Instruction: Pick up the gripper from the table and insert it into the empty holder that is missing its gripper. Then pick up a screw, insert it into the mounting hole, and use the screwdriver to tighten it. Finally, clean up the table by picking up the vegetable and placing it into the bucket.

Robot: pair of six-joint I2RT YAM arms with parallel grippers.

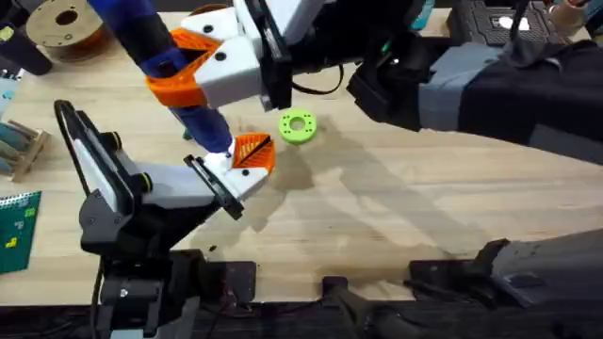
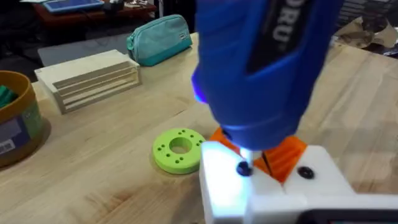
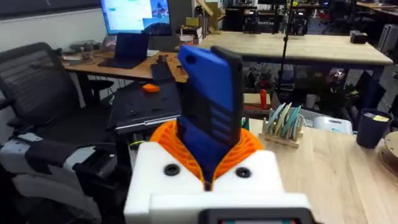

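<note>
Wooden table, bright blue pen-shaped screwdriver upright between right fingers, left fingers' state unclear.

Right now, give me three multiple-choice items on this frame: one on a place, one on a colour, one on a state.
1. Where is the lime-green ring?
A. In the bucket
B. Flat on the table, near the screwdriver's tip
C. On the slatted wooden rack

2. What colour is the screwdriver's body?
A. Red
B. Yellow
C. Blue

3. How is the screwdriver placed?
A. Lying loose on the table
B. Gripped by the right tool, tip down at a white block
C. Standing in the bucket

Answers:
1 B: the lime-green ring lies on the table close by the tip.
2 C: the screwdriver is bright blue.
3 B: the right tool clamps it between orange pads, and its tip meets the white block.
</note>
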